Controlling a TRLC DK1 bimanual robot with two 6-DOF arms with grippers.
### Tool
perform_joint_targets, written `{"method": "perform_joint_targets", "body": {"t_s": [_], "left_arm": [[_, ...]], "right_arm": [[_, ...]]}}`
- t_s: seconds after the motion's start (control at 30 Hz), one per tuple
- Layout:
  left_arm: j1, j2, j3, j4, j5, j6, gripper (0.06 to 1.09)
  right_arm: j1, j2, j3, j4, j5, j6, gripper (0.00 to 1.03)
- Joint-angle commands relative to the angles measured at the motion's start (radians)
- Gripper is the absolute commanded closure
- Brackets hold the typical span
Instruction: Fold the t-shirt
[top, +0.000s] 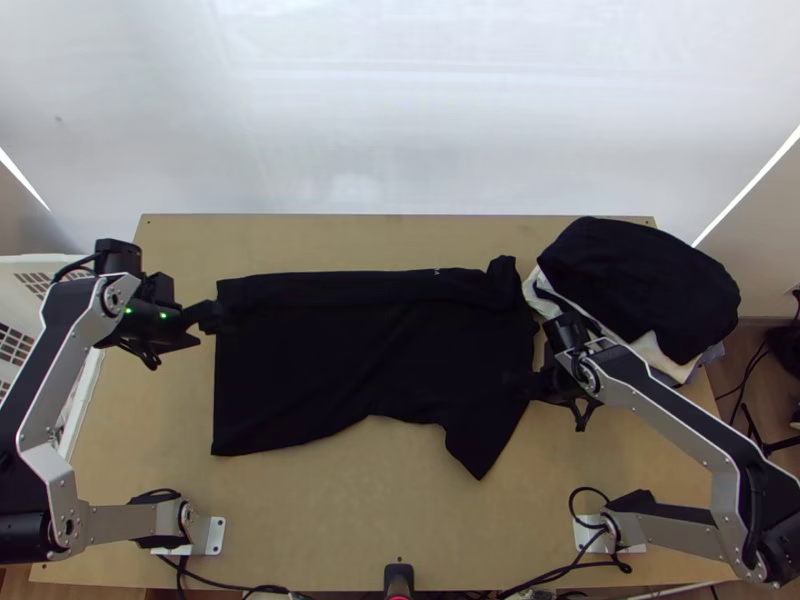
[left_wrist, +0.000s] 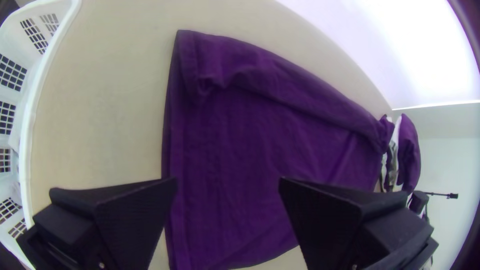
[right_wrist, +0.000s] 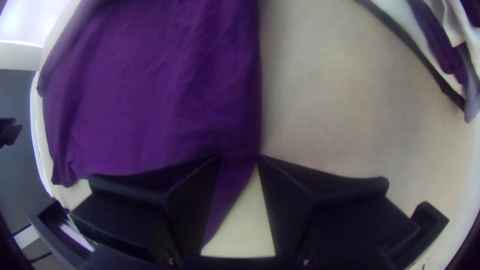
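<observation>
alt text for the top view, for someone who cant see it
A black t-shirt lies on a wooden table, its far side folded over, with the left gripper at its left edge and the right gripper at its right; a clothes pile sits beyond.

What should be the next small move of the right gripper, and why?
Probably close the right gripper on the t-shirt: the cloth's edge runs between its open fingers, the far side is folded inward, and the near sleeve lies spread, not yet folded.
</observation>
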Motion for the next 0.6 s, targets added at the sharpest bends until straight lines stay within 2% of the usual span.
{"method": "perform_joint_targets", "body": {"t_s": [0.0, 0.07, 0.17, 0.2, 0.23, 0.3, 0.4, 0.47, 0.57], "left_arm": [[-0.031, -0.011, -0.008, -0.042, -0.102, 0.072, 0.11], [-0.031, -0.022, -0.011, -0.039, -0.12, 0.089, 0.13], [-0.045, -0.046, -0.014, -0.054, -0.117, 0.127, 0.35], [-0.054, -0.053, -0.014, -0.06, -0.117, 0.132, 0.39], [-0.065, -0.056, -0.011, -0.089, -0.117, 0.136, 0.41], [-0.074, -0.04, 0.011, -0.194, -0.119, 0.156, 0.41], [-0.116, -0.028, 0.031, -0.324, -0.128, 0.175, 0.41], [-0.148, -0.003, 0.022, -0.421, -0.176, 0.179, 0.41], [-0.227, 0.0, -0.047, -0.477, -0.261, 0.196, 0.41]], "right_arm": [[0.005, 0.03, -0.005, 0.043, -0.001, -0.008, 0.64], [0.008, 0.035, -0.009, 0.056, -0.003, -0.013, 0.64], [0.021, 0.041, -0.017, 0.063, -0.003, -0.013, 0.65], [0.027, 0.041, -0.02, 0.062, -0.003, -0.014, 0.66], [0.036, 0.038, -0.022, 0.063, -0.001, -0.016, 0.75], [0.039, 0.032, -0.025, 0.063, 0.005, -0.019, 1.0], [0.062, 0.018, -0.035, 0.057, 0.013, -0.028, 1.0], [0.062, 0.005, -0.038, 0.056, 0.014, -0.028, 1.0], [0.063, -0.019, -0.042, 0.05, 0.014, -0.027, 1.0]]}}
